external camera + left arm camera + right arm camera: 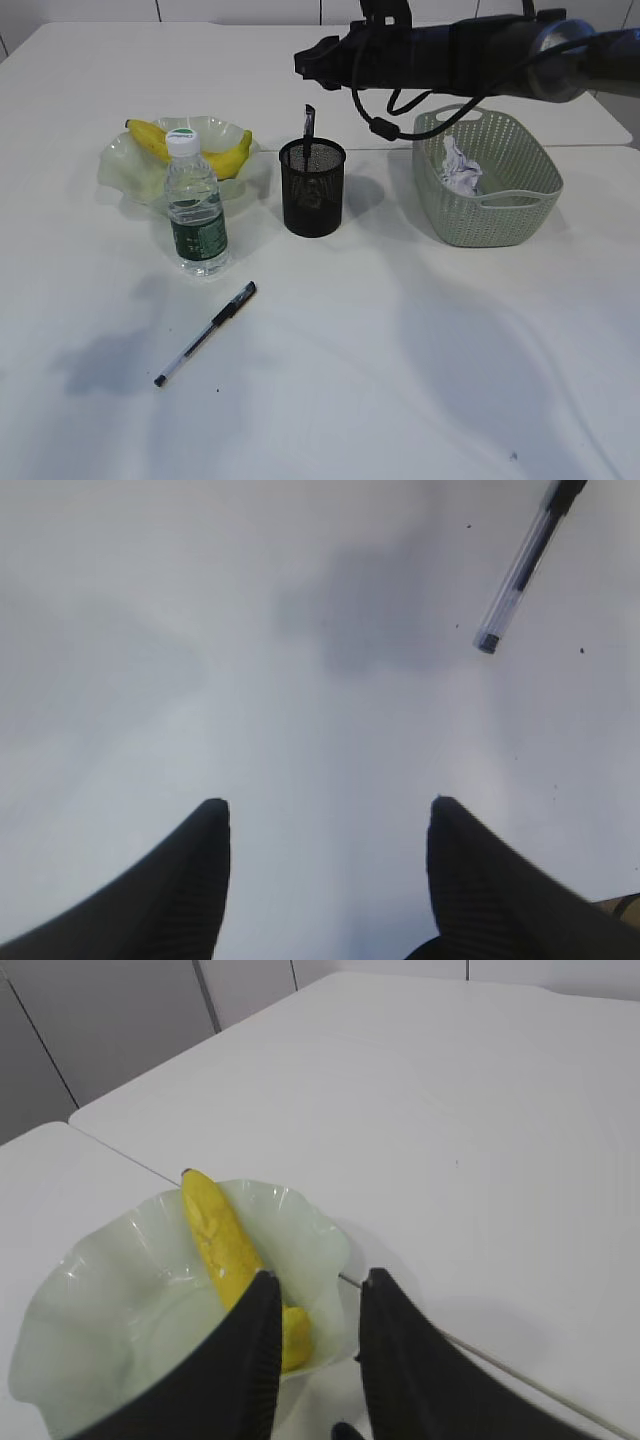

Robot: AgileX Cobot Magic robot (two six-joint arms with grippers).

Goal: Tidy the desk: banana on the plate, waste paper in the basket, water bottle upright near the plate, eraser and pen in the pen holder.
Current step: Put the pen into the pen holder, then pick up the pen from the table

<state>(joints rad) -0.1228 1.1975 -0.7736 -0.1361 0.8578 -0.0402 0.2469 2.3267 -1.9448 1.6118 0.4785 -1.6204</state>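
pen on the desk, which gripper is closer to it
Left. The left gripper hangs open above the desk with the pen lying slightly ahead of its fingertips. The right gripper is over by the plate and banana, with the pen outside its view.

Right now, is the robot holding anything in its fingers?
No, nothing. The left fingers are spread apart over bare desk, with the pen lying out ahead. The right fingers are apart too, empty, above the pen holder.
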